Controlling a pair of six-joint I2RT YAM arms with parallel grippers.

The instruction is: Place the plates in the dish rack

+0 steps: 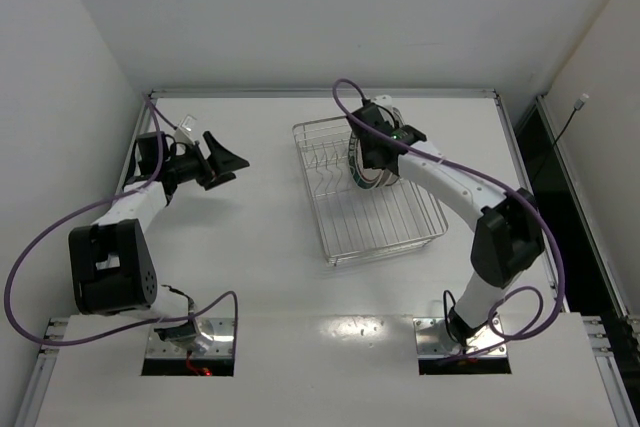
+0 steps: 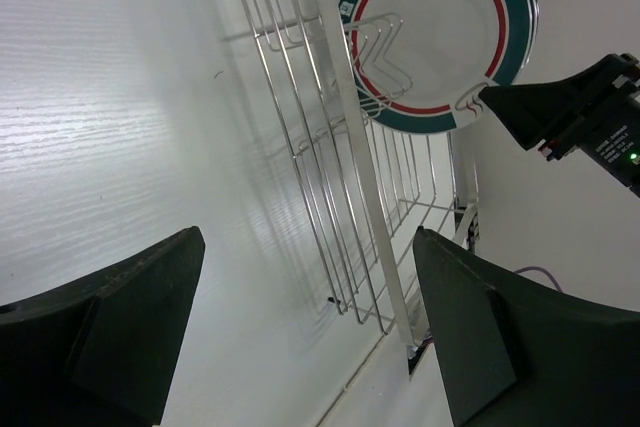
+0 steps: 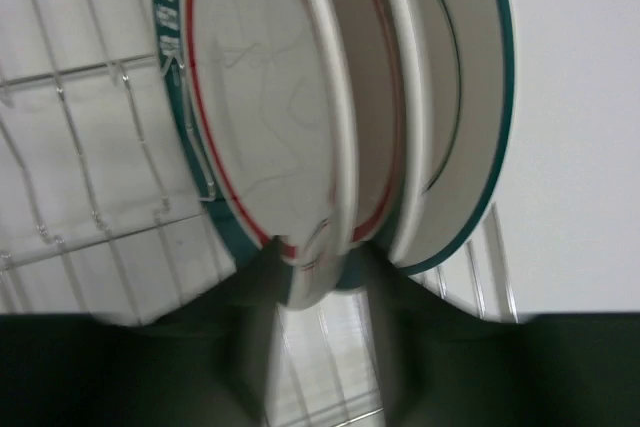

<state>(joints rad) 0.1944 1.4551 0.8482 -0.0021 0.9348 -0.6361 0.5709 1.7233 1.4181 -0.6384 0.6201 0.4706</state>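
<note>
Overhead view: a rectangular silver wire dish rack (image 1: 390, 227) sits on the white surface (image 1: 270, 247), right of centre and towards the far edge. Several round white plates with dark green rims and thin red rings (image 1: 362, 179) stand upright on edge among the tines at the far end of the rack, packed closely side by side. The right arm reaches from its near base over the rack, and the right pincer (image 1: 374, 157) meets the plates from above. In the right wrist view, which is blurred, at least three plates (image 3: 270, 127) are seen edge-on, and the right pincer (image 3: 320, 292) has one dark finger on each side of the nearest plates' rims. Whether it clamps them or merely straddles them cannot be told. The left arm bends over the left part of the surface, well apart from the rack, and the left pincer (image 1: 222, 164) points right towards it. In the left wrist view the left pincer (image 2: 308, 247) is spread wide and holds nothing, while the dish rack (image 2: 330, 197) and the face of the outermost plate (image 2: 440, 37) lie beyond it. One finger (image 2: 530, 107) of the right pincer touches that plate's rim.
</note>
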